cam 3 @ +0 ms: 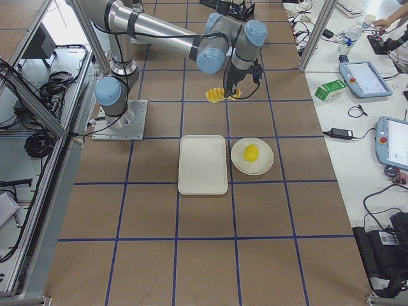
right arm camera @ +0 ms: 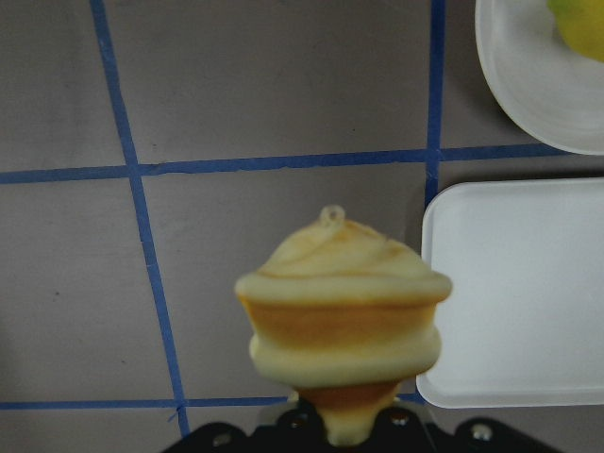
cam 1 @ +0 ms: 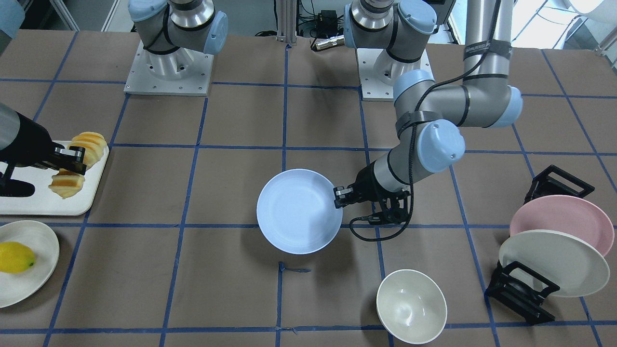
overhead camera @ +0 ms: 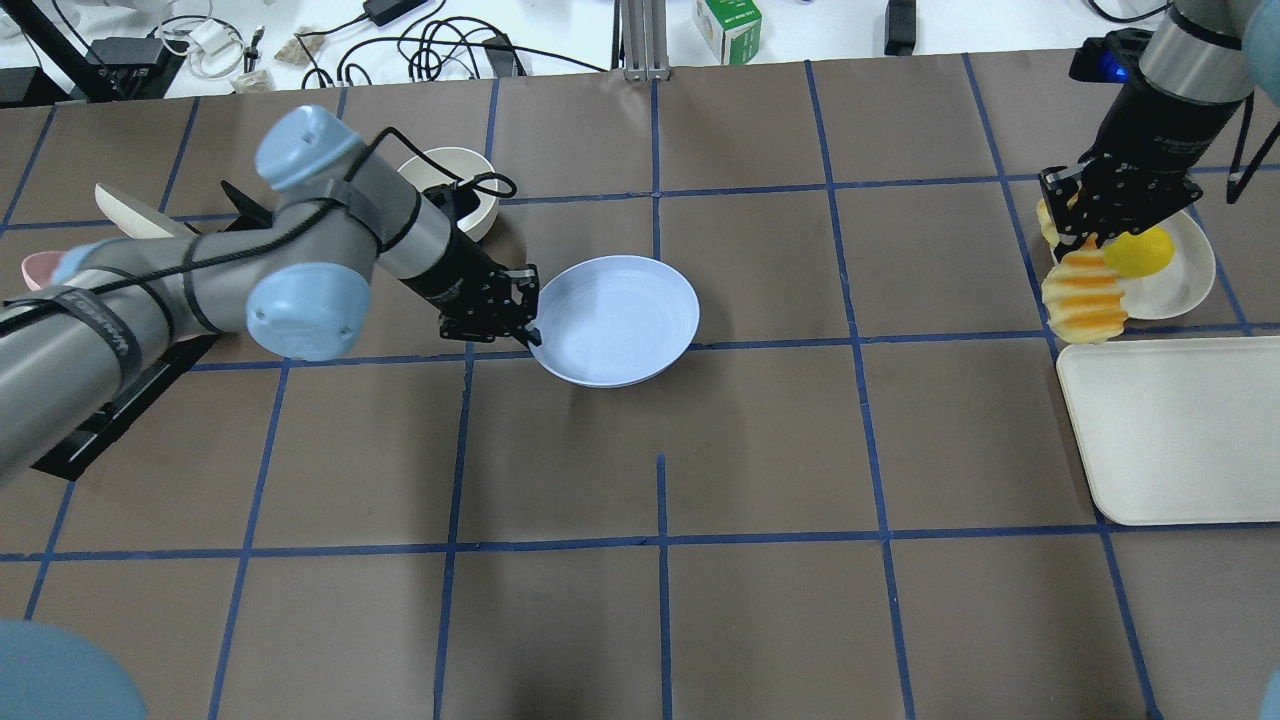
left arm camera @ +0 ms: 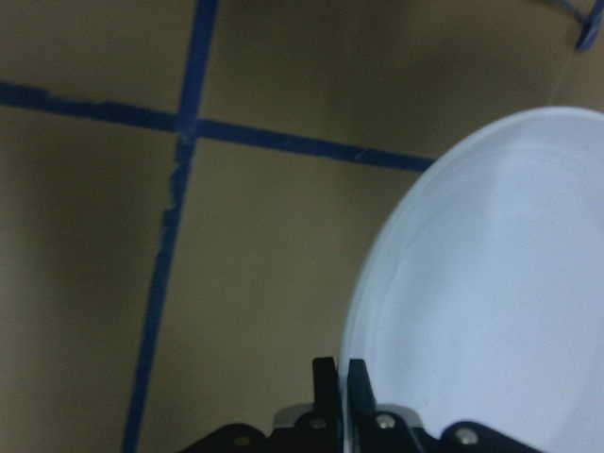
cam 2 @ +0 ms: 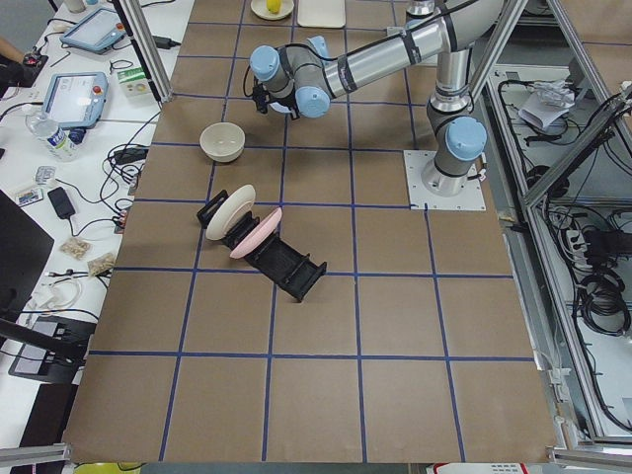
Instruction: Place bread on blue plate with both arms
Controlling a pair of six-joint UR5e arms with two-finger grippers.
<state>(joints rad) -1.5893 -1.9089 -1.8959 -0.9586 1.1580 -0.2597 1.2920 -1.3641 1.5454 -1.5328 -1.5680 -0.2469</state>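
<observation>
The bread (overhead camera: 1085, 295) is a ridged orange and pale yellow loaf. My right gripper (overhead camera: 1078, 228) is shut on its middle and holds it in the air beside the white tray. It also shows in the front view (cam 1: 88, 144) and hangs in front of the right wrist camera (right arm camera: 340, 311). The blue plate (overhead camera: 620, 320) is at the table's middle, and also shows in the front view (cam 1: 299, 212). My left gripper (overhead camera: 522, 322) is shut on its near-left rim. In the left wrist view the gripper (left arm camera: 341, 370) pinches the plate's edge (left arm camera: 491, 283).
A white tray (overhead camera: 1170, 430) lies at the right edge. A cream plate (cam 1: 33, 279) with a lemon (cam 1: 16, 257) lies beside it. A cream bowl (cam 1: 411, 306) stands past the blue plate. A black rack holds a pink plate (cam 1: 559, 221) and a cream plate (cam 1: 554, 262) at far left.
</observation>
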